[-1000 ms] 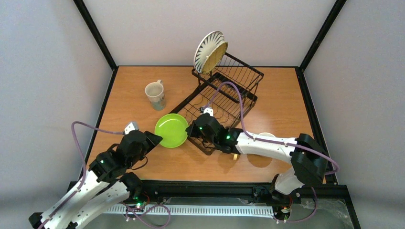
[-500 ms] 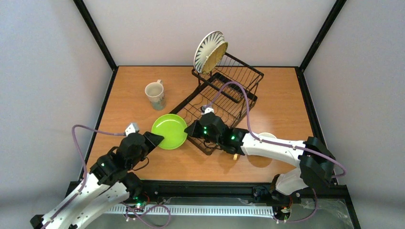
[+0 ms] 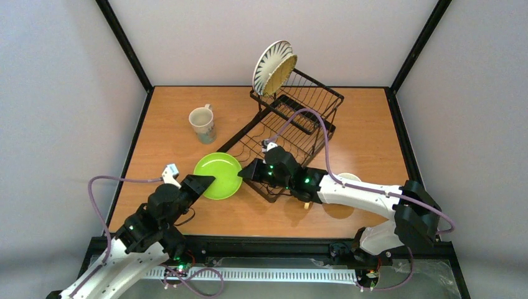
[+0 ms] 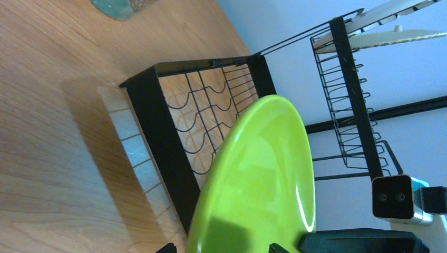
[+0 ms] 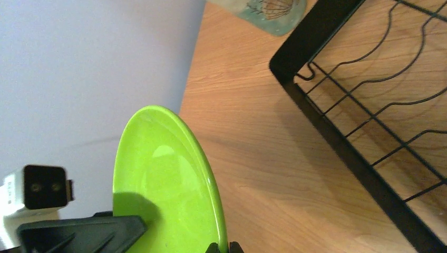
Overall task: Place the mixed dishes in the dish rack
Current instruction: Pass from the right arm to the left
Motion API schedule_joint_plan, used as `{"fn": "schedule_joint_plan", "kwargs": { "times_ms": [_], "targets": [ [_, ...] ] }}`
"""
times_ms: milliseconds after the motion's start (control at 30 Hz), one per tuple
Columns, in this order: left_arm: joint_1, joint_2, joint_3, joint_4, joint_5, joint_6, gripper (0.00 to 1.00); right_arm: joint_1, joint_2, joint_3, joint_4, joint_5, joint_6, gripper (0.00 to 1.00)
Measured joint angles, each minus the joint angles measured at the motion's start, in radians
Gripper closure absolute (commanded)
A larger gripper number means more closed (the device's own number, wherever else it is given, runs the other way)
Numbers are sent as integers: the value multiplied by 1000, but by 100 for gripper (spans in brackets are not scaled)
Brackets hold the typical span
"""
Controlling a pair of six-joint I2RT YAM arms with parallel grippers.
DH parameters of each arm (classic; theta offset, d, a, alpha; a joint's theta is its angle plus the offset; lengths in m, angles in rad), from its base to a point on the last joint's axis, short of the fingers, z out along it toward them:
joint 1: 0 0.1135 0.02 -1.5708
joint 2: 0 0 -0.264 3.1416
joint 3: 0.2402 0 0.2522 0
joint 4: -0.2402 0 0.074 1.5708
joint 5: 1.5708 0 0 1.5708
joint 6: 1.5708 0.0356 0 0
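We log 2 racked: striped plate [image 3: 268,57], bamboo plate [image 3: 284,73] standing in dish rack [image 3: 341,98] basket. Lime-green plate [image 3: 218,175] tilted beside tray, right tool [image 3: 242,175] pinching rim, left tool [image 3: 205,182] spread astride opposite edge. Mug [image 3: 202,123] not yet racked, on tabletop [image 3: 165,134].

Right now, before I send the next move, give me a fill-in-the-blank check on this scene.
1. The right hand is shut on the rim of a plate whose colour is ____.
2. The left hand, at that plate's opposite edge, is ____.
3. In the top view, the mug stands on the table to the ____ of the dish rack.

Missing words: lime green; open; left
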Motion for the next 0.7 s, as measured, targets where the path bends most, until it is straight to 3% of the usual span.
{"fn": "schedule_joint_plan", "kwargs": {
  "times_ms": [200, 333, 700],
  "targets": [
    [0, -5, -16, 66, 27, 1, 8, -1, -8, 0, 34, -68, 24, 98],
    [0, -5, -16, 98, 37, 7, 18, -5, -8, -6, 43, -89, 35, 98],
    [0, -34, -17, 136, 37, 40, 81, -16, -8, -19, 64, -112, 54, 98]
  ]
}}
